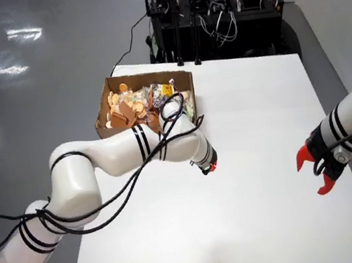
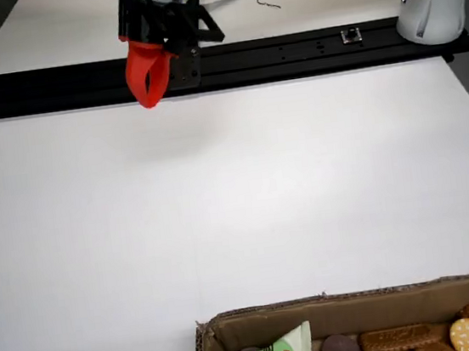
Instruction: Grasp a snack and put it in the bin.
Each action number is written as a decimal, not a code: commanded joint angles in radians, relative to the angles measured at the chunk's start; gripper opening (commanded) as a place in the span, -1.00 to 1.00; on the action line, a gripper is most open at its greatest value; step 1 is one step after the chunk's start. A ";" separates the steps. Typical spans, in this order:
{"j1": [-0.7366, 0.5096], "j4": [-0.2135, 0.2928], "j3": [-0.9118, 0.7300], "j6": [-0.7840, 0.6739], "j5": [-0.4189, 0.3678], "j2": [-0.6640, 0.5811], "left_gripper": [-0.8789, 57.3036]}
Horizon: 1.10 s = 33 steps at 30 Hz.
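We see a brown corrugated cardboard box (image 1: 107, 106) on a smooth matt white counter (image 1: 256, 124), and the grey floor (image 1: 28, 69) looks glossy.

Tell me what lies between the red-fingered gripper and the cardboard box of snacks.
Nothing: in the table-level view, only bare white tabletop separates the red-fingered gripper from the brown cardboard box of snacks.

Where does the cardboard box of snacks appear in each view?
View from above: the cardboard box stands at the table's far left corner, upper middle of the picture.
Low view across the table: the box is cut off by the bottom edge, right of centre.
Shared landmark: the red pincer, near the centre from above, upper left in the low view.
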<state>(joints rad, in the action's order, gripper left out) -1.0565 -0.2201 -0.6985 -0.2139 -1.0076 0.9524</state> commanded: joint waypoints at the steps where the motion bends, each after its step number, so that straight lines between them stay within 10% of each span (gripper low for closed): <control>1: -0.008 0.002 -0.250 -0.086 0.147 -0.149 -0.98; 21: -0.011 -0.002 -0.603 -0.242 0.530 -0.334 -0.98; 33: -0.011 0.000 -0.474 -0.175 0.364 -0.249 -0.98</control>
<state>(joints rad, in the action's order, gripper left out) -1.0637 -0.2216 -1.2031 -0.4096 -0.5887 0.6849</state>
